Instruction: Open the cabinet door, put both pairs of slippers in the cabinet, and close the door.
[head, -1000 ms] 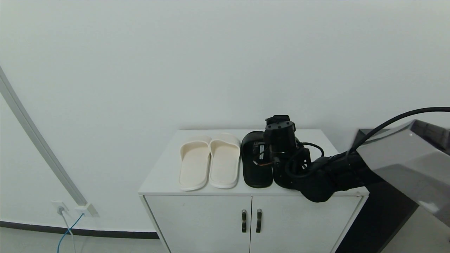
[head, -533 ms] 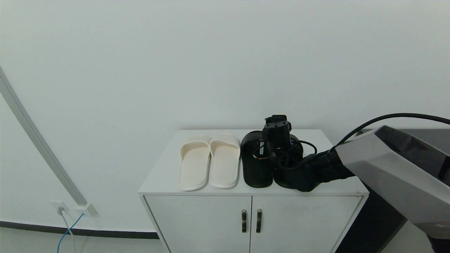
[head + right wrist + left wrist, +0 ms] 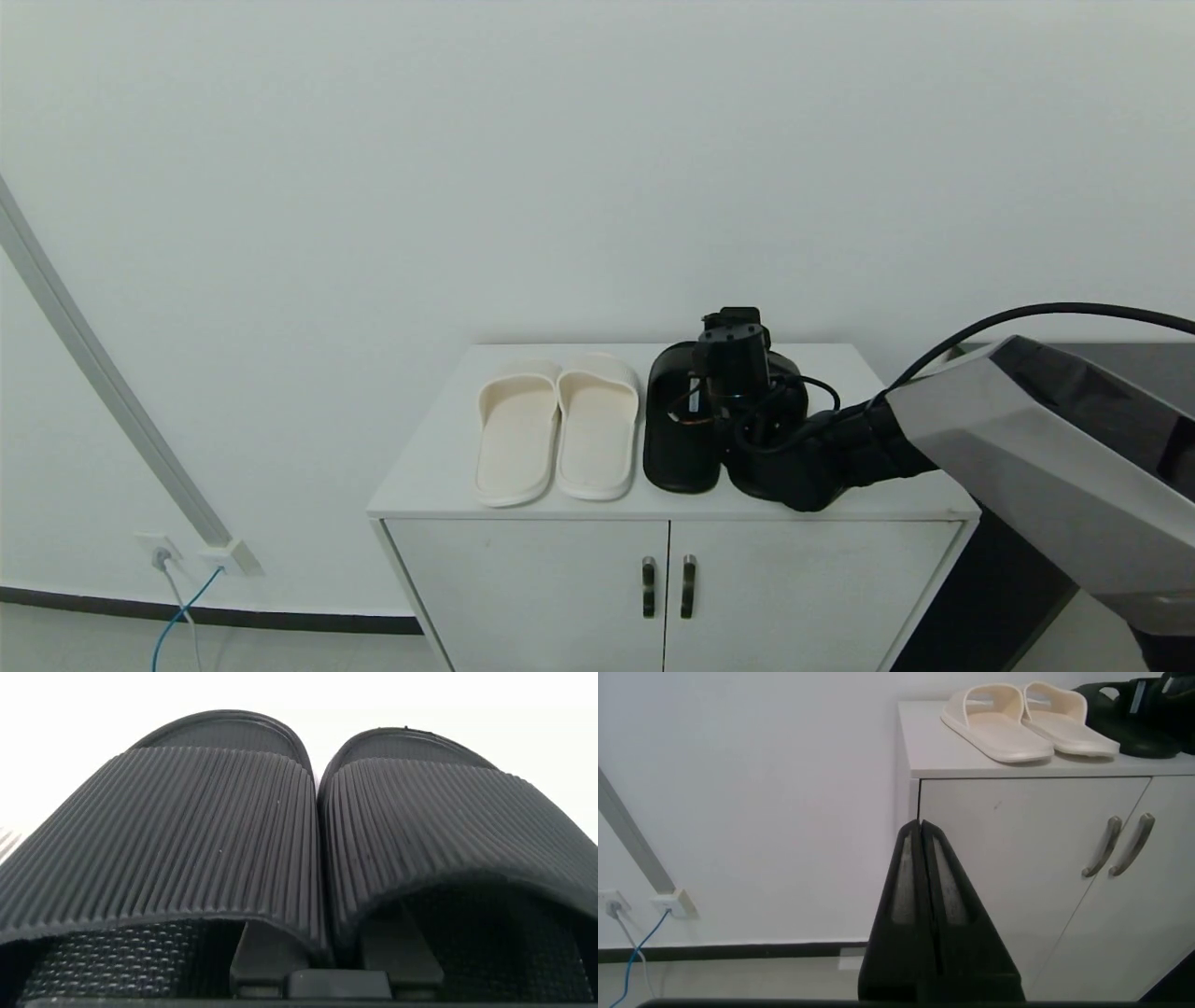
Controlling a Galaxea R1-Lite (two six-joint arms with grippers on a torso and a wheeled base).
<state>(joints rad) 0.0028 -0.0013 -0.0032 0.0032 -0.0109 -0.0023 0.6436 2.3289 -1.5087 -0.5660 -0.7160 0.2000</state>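
The cabinet (image 3: 523, 597) is in front of me with both doors shut, so nothing can go inside yet. On its top stand the white slippers (image 3: 555, 429) to my left and the black slippers (image 3: 680, 448) to my right, toes toward the wall and heels near the front edge. The two pairs are just beside each other.

I judge the black pair to be light, soft foam or rubber. It should bend easily and not break. The ribbed straps should give good friction.

My right gripper (image 3: 329, 950) is at this pair, with one of its fingers (image 3: 254, 957) under each strap. The jaws seem to be closed on the two inner sides, pressing them together. This hold takes both slippers at once, but the outer halves are free to sag, and one slipper could slide out if I swing fast. The nearer black slipper already looks a little tilted.

My left gripper (image 3: 921, 826) is held back from the cabinet, pointing toward its left front edge. Its jaws are closed and hold nothing.

For moving, the wall is close behind the top, so I would lift up and pull toward me, not sideways into the white pair. There is open room in front of the cabinet. The handles (image 3: 667, 586) are together at the middle, below the black pair, and the doors need free space to swing out.
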